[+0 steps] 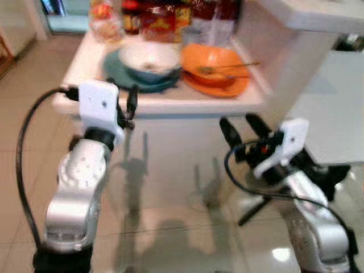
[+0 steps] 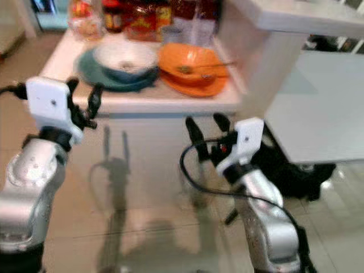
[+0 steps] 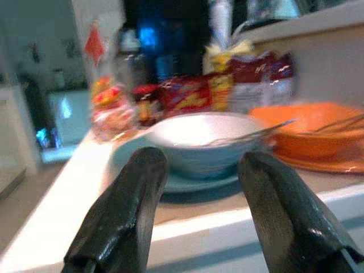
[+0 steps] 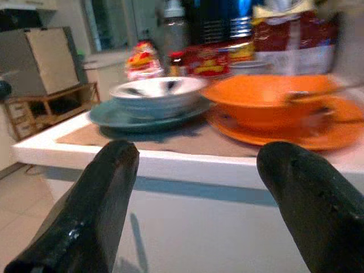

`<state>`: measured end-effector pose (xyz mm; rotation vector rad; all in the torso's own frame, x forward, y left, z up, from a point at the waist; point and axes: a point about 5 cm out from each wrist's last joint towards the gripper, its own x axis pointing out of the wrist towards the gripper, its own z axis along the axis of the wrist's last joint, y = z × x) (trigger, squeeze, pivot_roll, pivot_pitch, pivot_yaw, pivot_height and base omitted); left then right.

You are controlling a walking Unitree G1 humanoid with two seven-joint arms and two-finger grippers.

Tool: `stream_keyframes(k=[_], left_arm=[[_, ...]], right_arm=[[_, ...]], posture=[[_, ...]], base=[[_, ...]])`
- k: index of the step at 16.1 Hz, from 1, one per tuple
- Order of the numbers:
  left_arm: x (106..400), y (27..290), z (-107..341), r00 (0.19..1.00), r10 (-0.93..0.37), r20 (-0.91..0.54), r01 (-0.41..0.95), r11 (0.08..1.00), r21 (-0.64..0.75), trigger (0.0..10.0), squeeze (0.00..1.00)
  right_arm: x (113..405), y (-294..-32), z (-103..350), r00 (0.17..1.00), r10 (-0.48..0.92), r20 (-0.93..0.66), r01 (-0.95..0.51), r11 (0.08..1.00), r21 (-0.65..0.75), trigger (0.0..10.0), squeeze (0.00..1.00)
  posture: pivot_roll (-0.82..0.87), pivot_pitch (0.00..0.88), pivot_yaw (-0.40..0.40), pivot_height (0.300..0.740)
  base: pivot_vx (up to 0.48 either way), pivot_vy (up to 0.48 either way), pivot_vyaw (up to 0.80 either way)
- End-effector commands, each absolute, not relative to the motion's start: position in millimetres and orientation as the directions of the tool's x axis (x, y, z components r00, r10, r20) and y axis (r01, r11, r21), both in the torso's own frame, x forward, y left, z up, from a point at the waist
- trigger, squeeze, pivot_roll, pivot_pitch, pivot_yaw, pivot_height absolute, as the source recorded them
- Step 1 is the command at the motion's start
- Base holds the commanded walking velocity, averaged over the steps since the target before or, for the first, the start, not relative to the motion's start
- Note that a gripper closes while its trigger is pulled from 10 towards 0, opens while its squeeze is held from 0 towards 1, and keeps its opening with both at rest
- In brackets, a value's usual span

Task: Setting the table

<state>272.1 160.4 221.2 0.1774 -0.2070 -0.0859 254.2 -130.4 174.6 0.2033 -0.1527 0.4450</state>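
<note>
White counter (image 1: pixel 170 105) at the edge of a tiled kitchen floor carries the tableware: a white bowl (image 1: pixel 149 60) resting on a teal plate (image 1: pixel 116 73), and just beside it an orange bowl (image 1: pixel 213 63) on an orange plate (image 1: pixel 222 88), each with what appears to be cutlery inside, though blur hides detail. Jars and snack packets (image 1: pixel 159 17) line the back. Both arms are raised toward the counter; the left gripper (image 1: pixel 126 108) is spread and empty near its edge, the right gripper (image 1: pixel 244 129) likewise parted in front of it. Nothing is grasped, so the setting seems barely begun.
</note>
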Motion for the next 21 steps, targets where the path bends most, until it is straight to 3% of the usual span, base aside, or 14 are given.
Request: stream_keyframes(k=[1,4,9,21], left_arm=[[271.8,159.4,221.0,0.976,-0.098,0.192,0.068,0.985,0.156,10.0,0.00],[272.0,155.3,223.6,0.969,-0.136,0.205,0.090,0.972,0.217,10.0,0.00],[271.4,151.9,222.9,0.968,-0.168,0.187,0.123,0.965,0.232,10.0,0.00],[271.2,146.4,221.7,0.961,-0.206,0.184,0.165,0.963,0.214,10.0,0.00]], right_arm=[[257.9,-137.2,182.8,0.906,0.368,0.207,-0.399,0.907,0.135,10.0,0.00],[262.9,-137.3,194.2,0.906,0.349,0.240,-0.383,0.918,0.108,10.0,0.00],[276.3,-149.3,215.9,0.922,0.247,0.297,-0.284,0.955,0.087,10.0,0.00],[282.4,-166.3,241.0,0.935,0.226,0.275,-0.256,0.963,0.079,10.0,0.00]], posture=[[0.06,0.033,-0.063,0.740],[0.06,0.036,-0.063,0.740],[0.06,0.041,-0.064,0.740],[0.05,0.046,-0.059,0.740]], base=[[0.000,0.000,0.00],[0.000,0.000,0.00],[0.282,0.000,0.73],[0.273,0.000,0.00]])
